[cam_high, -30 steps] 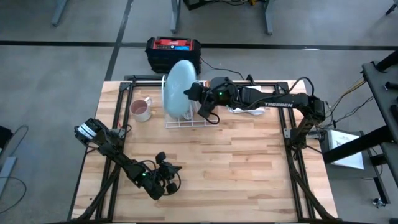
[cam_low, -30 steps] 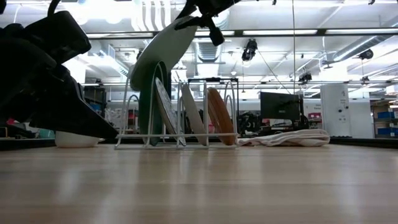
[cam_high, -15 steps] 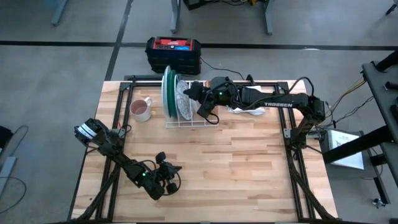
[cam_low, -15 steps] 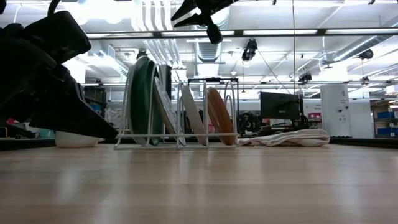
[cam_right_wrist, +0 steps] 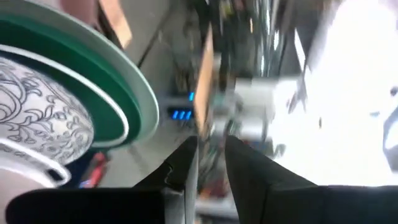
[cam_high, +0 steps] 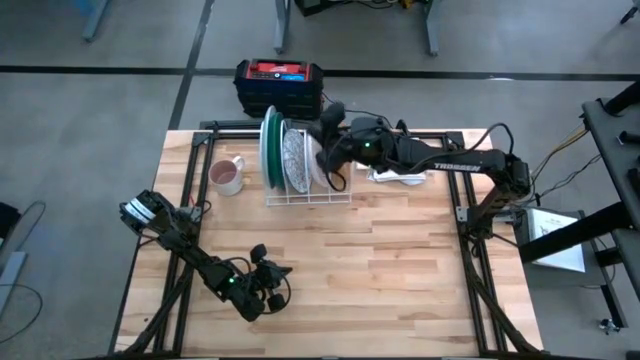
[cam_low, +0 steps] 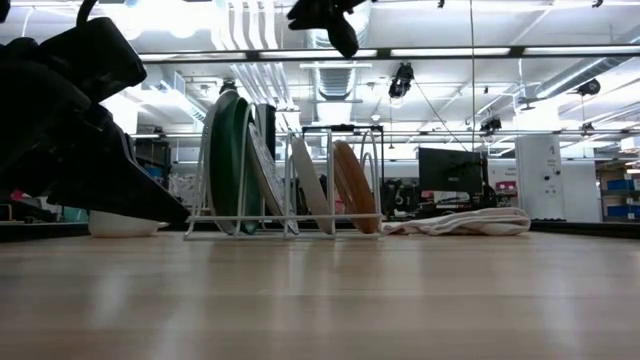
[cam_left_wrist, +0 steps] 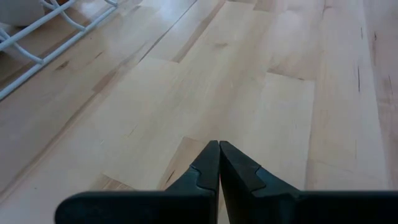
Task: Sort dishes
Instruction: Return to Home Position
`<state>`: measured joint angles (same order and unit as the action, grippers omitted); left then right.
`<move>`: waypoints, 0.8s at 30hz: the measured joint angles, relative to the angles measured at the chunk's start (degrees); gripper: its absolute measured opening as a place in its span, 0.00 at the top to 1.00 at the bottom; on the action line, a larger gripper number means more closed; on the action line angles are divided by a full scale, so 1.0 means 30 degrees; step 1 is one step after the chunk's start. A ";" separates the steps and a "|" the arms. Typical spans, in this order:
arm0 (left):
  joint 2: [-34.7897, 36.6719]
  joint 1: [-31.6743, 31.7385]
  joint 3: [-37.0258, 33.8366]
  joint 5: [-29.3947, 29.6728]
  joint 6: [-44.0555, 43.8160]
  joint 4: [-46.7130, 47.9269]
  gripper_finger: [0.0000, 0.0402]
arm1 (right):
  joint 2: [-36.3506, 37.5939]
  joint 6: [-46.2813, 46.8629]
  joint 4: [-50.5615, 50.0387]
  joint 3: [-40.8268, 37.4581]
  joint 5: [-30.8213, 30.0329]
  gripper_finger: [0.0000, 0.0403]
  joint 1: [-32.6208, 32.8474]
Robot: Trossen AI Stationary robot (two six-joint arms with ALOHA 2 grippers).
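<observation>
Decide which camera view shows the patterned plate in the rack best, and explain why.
The right wrist view: the patterned plate sits close up in one corner, its scrolling leaf pattern plain to see. The high view shows the plate small, standing between other plates. The low view shows it nearly edge-on. The left wrist view misses it.

Pale wood-plank tabletop (cam_high: 380,260), boards running side to side, edged by a dark frame. Carries a white wire rack (cam_high: 308,198) at the middle of the far edge. Holds a small pinkish mug (cam_high: 226,176) near the rack's left side and a folded white cloth (cam_low: 465,222) just beside its right end. Bears the left gripper (cam_left_wrist: 219,146) low at the front left, fingers pressed together.
</observation>
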<state>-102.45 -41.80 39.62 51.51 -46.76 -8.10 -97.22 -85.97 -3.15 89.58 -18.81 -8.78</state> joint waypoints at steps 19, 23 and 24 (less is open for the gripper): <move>0.0750 0.0016 0.1164 0.4368 0.5714 -0.0146 1.00 | 0.3346 1.9982 -0.9285 -0.1549 0.4380 0.97 -0.3623; 0.1231 0.0022 0.1639 0.5822 0.7926 -0.0136 1.00 | 0.3391 2.0428 -0.9039 -0.3106 0.4841 1.00 -0.3795; 0.1310 0.0026 0.1727 0.6174 0.8341 -0.0109 1.00 | 0.3391 2.0470 -0.8723 -0.3584 0.4804 1.00 -0.3797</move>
<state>-98.52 -41.72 44.80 70.03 -21.74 -8.43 -87.05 -24.56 -29.32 78.83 -4.40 -20.17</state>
